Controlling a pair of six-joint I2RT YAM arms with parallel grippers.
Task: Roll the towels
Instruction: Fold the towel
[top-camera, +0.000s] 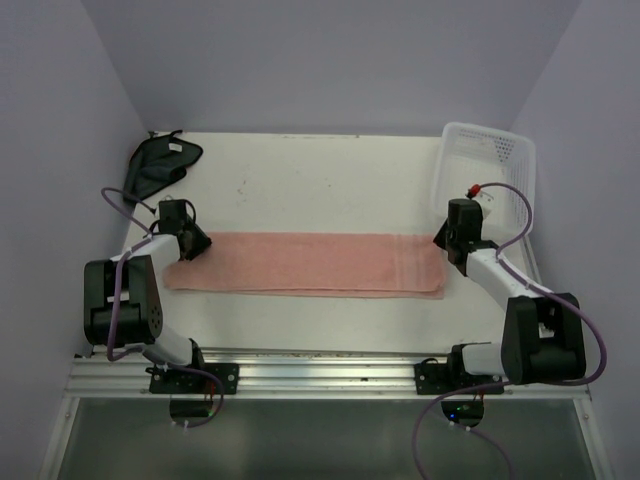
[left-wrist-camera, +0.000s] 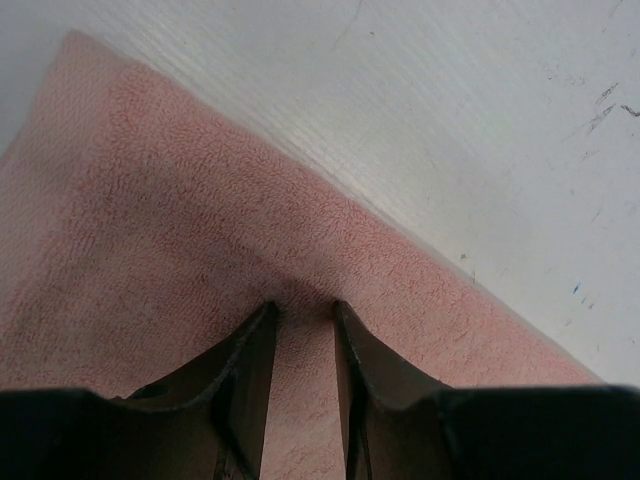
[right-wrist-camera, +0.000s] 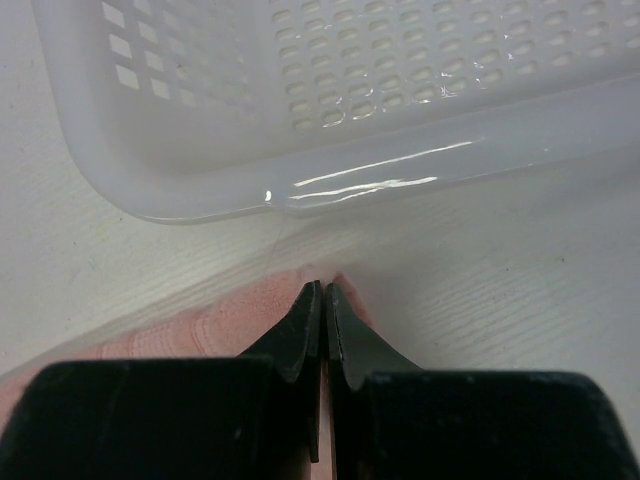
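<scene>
At the far left corner of the table (top-camera: 300, 190) the dark cloth (top-camera: 160, 163) lies crumpled, apart from both arms. Nearer, the left gripper (left-wrist-camera: 302, 308) is down on the left end of the pink towel (top-camera: 310, 265), which lies flat as a long strip across the middle of the table. Its jaws stand a narrow gap apart with terry puckered at the tips, and I cannot tell whether that is a real hold. At the right end the right gripper (right-wrist-camera: 325, 288) has its jaws nearly together on the towel's far corner, just short of the basket (right-wrist-camera: 330, 110). No roll has formed yet. To start well, I judge one end should be turned squarely onto itself with its edges level, so the roll does not cone, while the other end stays flat and lightly taut.
</scene>
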